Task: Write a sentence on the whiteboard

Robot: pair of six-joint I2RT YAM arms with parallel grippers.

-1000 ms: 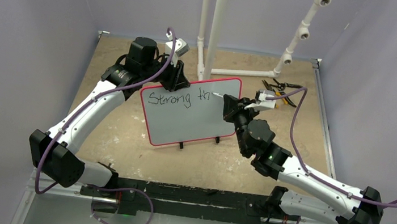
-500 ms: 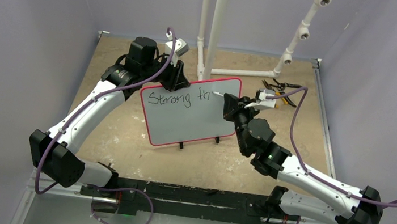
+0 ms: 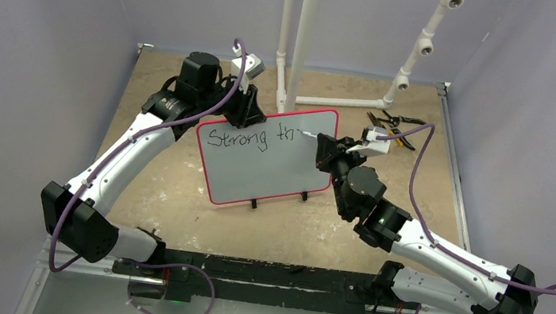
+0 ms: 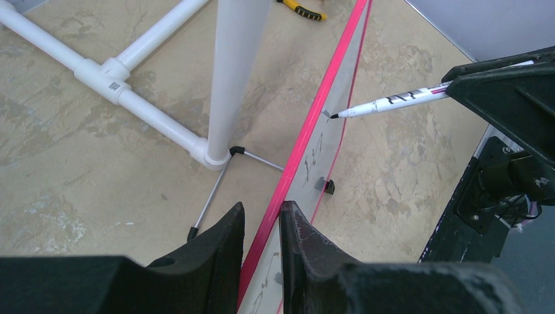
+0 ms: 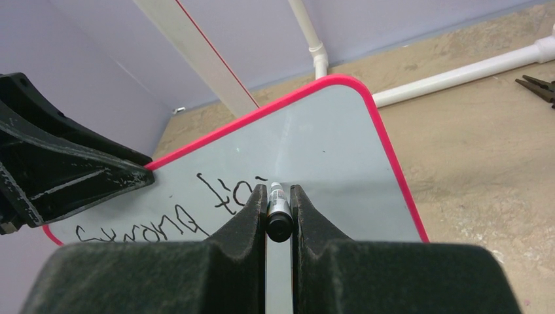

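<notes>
The whiteboard (image 3: 273, 174) stands upright mid-table on two black feet, its border red. Black writing (image 3: 249, 138), the start of the sentence, runs along its upper part and reads "Strong th" plus a fresh stroke. My left gripper (image 3: 249, 112) is shut on the board's top edge; in the left wrist view its fingers (image 4: 262, 208) pinch the pink rim (image 4: 298, 154). My right gripper (image 3: 325, 150) is shut on a marker (image 3: 308, 134), whose tip touches the board just right of the writing. In the right wrist view the marker (image 5: 277, 212) sits between the jaws, pointing at the board (image 5: 327, 137).
A white pipe frame (image 3: 299, 39) rises behind the board, its base tubes (image 4: 141, 108) on the tabletop near the board's wire stand (image 4: 213, 193). Yellow-handled pliers (image 3: 390, 128) lie at the back right. Grey walls close in on both sides.
The marker tip has slid slightly to the right along the board, leaving a new short stroke after "th". The left gripper and the board have not moved.
</notes>
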